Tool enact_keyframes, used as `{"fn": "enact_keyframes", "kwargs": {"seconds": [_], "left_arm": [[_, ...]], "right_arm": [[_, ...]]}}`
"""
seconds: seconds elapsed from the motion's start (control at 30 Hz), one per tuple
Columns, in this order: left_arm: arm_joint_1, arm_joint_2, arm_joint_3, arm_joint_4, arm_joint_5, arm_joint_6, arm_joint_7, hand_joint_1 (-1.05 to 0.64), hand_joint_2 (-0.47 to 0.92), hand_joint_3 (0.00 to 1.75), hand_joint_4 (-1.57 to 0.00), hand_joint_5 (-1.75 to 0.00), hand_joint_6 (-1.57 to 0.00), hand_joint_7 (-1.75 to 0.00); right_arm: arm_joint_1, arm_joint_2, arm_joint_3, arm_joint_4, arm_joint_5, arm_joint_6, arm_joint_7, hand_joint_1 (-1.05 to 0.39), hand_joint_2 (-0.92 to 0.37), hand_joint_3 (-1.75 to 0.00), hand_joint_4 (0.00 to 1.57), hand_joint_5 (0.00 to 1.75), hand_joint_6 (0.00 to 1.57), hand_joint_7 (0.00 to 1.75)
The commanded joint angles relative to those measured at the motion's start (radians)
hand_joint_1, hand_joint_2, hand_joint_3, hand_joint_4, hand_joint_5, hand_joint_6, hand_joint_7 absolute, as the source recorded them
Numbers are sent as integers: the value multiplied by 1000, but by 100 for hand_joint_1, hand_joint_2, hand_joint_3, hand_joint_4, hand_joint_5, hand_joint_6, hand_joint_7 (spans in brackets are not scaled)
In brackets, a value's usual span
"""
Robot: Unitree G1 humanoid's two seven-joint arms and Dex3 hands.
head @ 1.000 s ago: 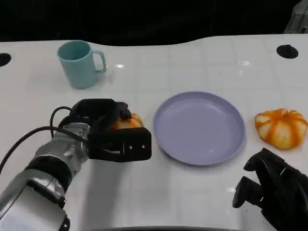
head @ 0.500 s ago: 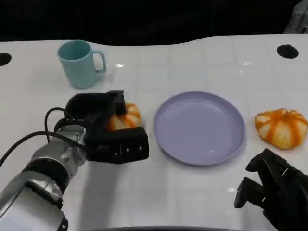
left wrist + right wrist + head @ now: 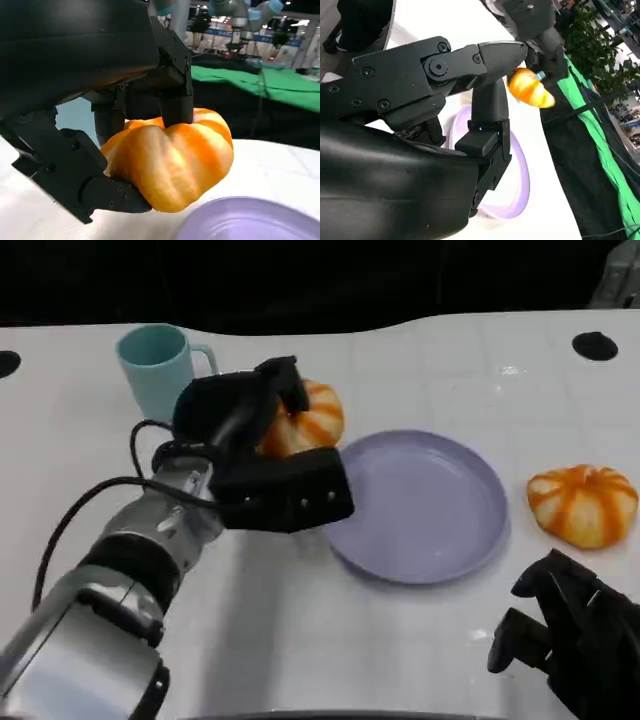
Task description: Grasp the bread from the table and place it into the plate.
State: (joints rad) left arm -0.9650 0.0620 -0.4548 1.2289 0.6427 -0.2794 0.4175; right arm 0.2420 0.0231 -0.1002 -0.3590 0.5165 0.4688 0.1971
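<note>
Beside the plate (image 3: 420,505), my left hand (image 3: 265,465) grips the bread (image 3: 305,418). Behind it stands a mug (image 3: 155,365); another bread (image 3: 583,503) lies right. My right hand (image 3: 570,640) holds nothing, fingers curled.

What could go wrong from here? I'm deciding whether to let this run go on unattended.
1. The left robot hand holds the bread by its near side only, with much of the loaf bulging past the fingers; it could slip out before reaching the plate.
2. The bread is over the table beside the plate's rim, so an early release would probably miss.
3. The cup stands close behind that hand; a swing backward might knock it.
</note>
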Motion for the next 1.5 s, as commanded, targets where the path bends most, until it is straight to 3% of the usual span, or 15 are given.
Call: {"fn": "enact_keyframes", "kwargs": {"seconds": [0.03, 0.13, 0.23, 0.37, 0.47, 1.0, 1.03, 1.1, 1.17, 1.3, 1.37, 1.5], "left_arm": [[-63, -41, -1, -30, -14, 9, -47, -17, 53, 90, -91, -175, -60, -140], [-85, -84, -4, -38, -19, 39, -81, -16, 51, 94, -92, -175, -57, -168], [-99, -110, -2, -42, -25, 75, -114, -17, 49, 95, -93, -175, -61, -174], [-122, -162, -25, -40, -15, 145, -178, -20, 60, 74, -90, -175, -72, -132], [-123, -179, -43, -35, -5, 165, -183, -24, 69, 66, -89, -175, -74, -118], [-123, -180, -50, -39, -8, 172, -185, -24, 73, 61, -89, -175, -74, -114], [-129, -204, -57, -21, -3, 197, -201, -24, 73, 61, -89, -175, -74, -114], [-137, -244, -70, 21, 0, 246, -255, -25, 86, 38, -80, -172, -72, -66], [-142, -257, -82, 39, 5, 271, -285, -26, 91, 28, -76, -166, -72, -49], [-142, -259, -96, 50, 13, 288, -302, -25, 92, 21, -72, -141, -76, -31], [-142, -260, -97, 52, 12, 296, -309, -25, 92, 19, -71, -138, -77, -28], [-134, -258, -91, 52, 4, 275, -300, -25, 92, 13, -66, -166, -89, -22]], "right_arm": [[0, -8, -1, 2, 3, -5, -1, -59, -92, -14, 72, 173, 63, 154], [0, -6, 4, 2, -3, -11, -1, -59, -92, -15, 72, 174, 63, 154], [0, -6, 8, 2, -8, -15, -3, -59, -92, -16, 72, 174, 62, 155], [1, -8, 14, 6, -17, -26, 6, -61, -92, -16, 73, 174, 64, 155], [3, -7, 13, 6, -11, -26, 11, -60, -92, -15, 73, 173, 65, 153], [3, -6, 12, 6, -12, -25, 14, -60, -92, -15, 73, 173, 66, 152], [8, -4, 14, -3, -13, -22, 8, -60, -92, -15, 73, 173, 66, 152], [21, 2, 20, -21, -11, -21, 3, -59, -92, -15, 71, 171, 64, 151], [26, 6, 20, -26, -8, -21, 1, -59, -92, -15, 71, 170, 64, 150], [29, 7, 19, -26, -4, -21, 4, -59, -92, -14, 71, 169, 65, 148], [30, 4, 20, -26, -5, -22, 7, -59, -92, -15, 72, 169, 66, 148], [31, 2, 22, -26, -9, -25, 7, -59, -92, -15, 72, 169, 66, 148]]}}
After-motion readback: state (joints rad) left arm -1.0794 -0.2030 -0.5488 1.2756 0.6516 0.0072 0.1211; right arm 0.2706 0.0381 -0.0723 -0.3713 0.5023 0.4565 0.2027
